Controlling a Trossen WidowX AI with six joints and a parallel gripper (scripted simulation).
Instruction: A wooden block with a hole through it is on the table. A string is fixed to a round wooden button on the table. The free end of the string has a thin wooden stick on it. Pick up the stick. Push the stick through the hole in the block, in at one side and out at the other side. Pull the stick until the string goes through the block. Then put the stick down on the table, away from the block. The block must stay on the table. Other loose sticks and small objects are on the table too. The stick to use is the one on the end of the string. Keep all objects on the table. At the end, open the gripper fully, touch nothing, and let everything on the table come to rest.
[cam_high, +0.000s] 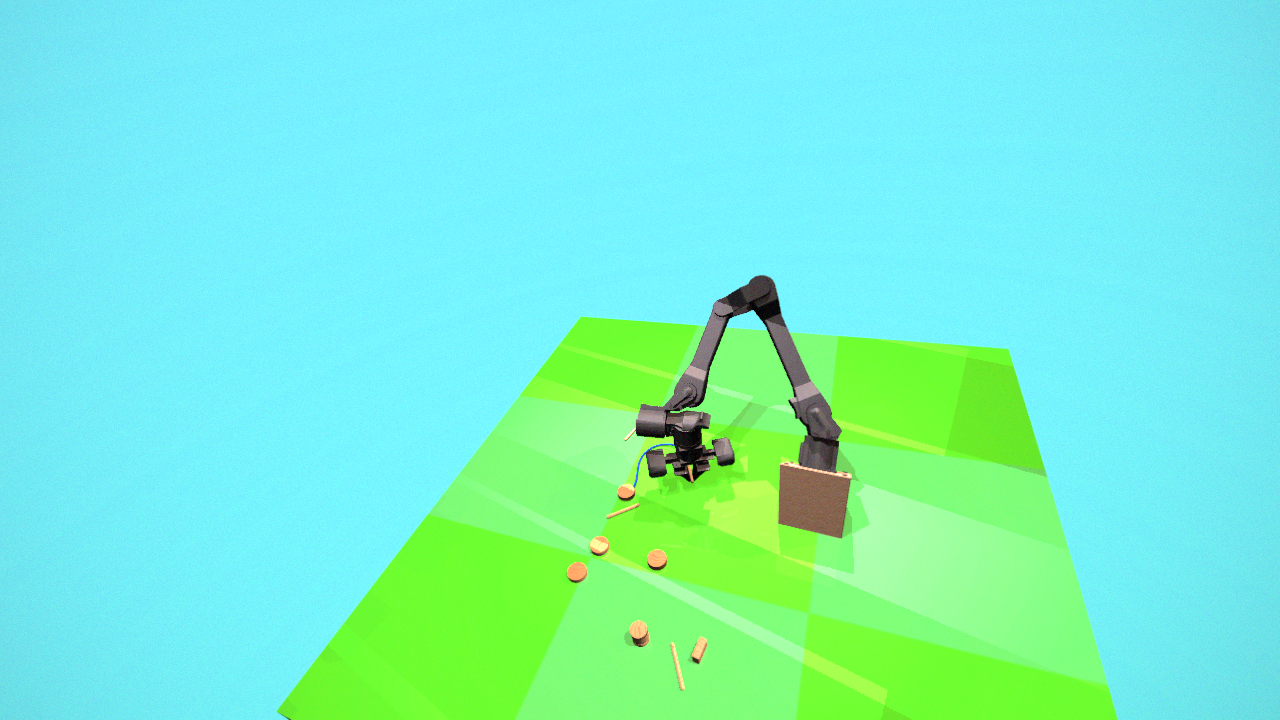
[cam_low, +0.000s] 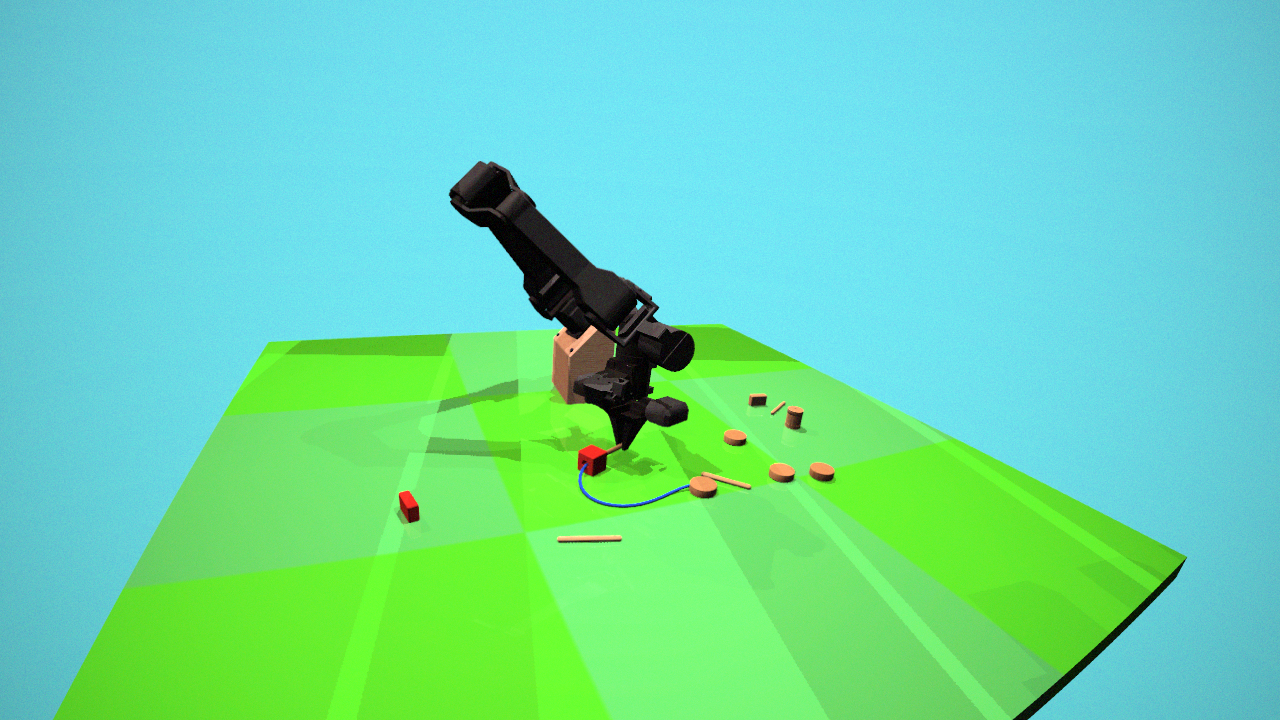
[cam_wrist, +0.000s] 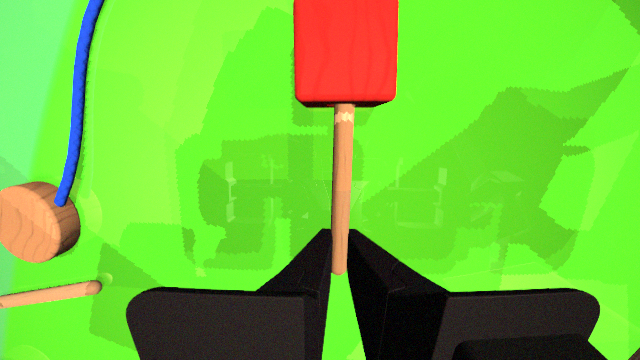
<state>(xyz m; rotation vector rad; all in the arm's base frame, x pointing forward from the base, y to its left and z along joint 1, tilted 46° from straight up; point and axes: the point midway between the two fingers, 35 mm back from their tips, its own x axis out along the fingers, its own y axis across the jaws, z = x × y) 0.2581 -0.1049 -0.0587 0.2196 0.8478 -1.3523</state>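
The red block (cam_low: 591, 460) (cam_wrist: 346, 50) stands on the table; the arm hides it in the top view. My gripper (cam_high: 690, 476) (cam_low: 625, 445) (cam_wrist: 340, 237) is shut on the outer end of the wooden stick (cam_low: 612, 449) (cam_wrist: 342, 170), well beyond the block's near side in the wrist view. A long part of the stick shows between block and fingertips. The blue string (cam_high: 638, 461) (cam_low: 623, 505) (cam_wrist: 78, 100) runs from the round button (cam_high: 625, 491) (cam_low: 702, 487) (cam_wrist: 30, 222) to the hole in the block's other side. The stick's string end is hidden.
Loose sticks (cam_high: 622, 511) (cam_low: 588, 539) (cam_wrist: 55, 294) lie near the button. A red piece (cam_low: 409, 506) stands left in the exterior view. Several discs (cam_high: 657, 558) (cam_low: 781, 471), a cylinder (cam_high: 638, 633) (cam_low: 793, 417) and a small wooden piece (cam_high: 699, 649) (cam_low: 757, 399) are farther off.
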